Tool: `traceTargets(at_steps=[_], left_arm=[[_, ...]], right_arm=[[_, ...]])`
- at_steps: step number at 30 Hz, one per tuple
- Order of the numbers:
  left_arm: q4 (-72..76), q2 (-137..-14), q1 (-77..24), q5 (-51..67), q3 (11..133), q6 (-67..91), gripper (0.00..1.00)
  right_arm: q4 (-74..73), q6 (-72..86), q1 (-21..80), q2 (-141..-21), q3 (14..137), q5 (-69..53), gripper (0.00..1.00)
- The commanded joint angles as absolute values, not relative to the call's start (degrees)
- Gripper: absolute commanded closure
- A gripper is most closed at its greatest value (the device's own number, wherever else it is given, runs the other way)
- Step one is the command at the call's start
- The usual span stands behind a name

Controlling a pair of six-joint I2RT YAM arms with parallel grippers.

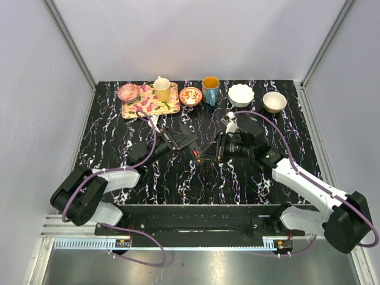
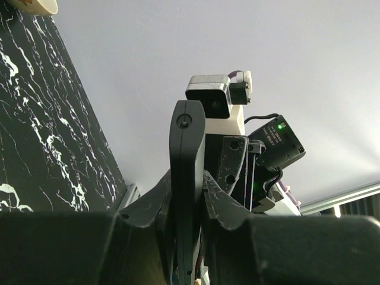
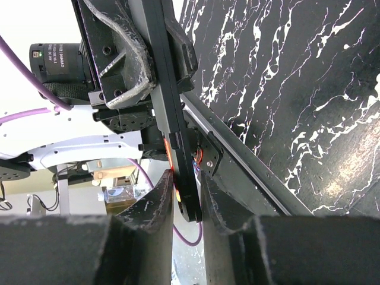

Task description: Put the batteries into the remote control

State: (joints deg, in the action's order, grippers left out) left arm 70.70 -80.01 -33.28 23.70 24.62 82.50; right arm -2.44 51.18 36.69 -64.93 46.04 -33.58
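Left wrist: pincer (image 2: 188,179) tight around remote (image 2: 187,139)

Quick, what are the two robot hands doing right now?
Left gripper: shut on the slim black plastic remote control.
Right gripper: its jaws straddle the same remote's end; cannot tell whether it grips.

Slim black remote control (image 2: 187,166), edge-on, red mark near one end, seemingly held aloft
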Motion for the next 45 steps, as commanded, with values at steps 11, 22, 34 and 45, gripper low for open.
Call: traceTargets(at_steps=[11,22,34,45], left_arm=[[75.86,-78.84,-34.80,25.13,27.51,79.81,1.00],[71.98,-77.61,-35.42,24.87,28.48,77.26,1.00],[71.37,-77.78,-35.51,24.96,26.81,75.59,1.00],[70.93,-78.31,-35.51,25.14,26.19,74.97,1.00]], right_arm=[[-16.25,44.48,36.65,-69.08,52.03,-28.48,1.00],[-21.36,43.06,36.65,-70.41,53.79,-24.79,1.00],[-19.86,46.32,36.39,-66.54,56.07,-25.75,0.60],[-19.78,47.20,35.86,-65.39,58.62,-27.95,0.32]])
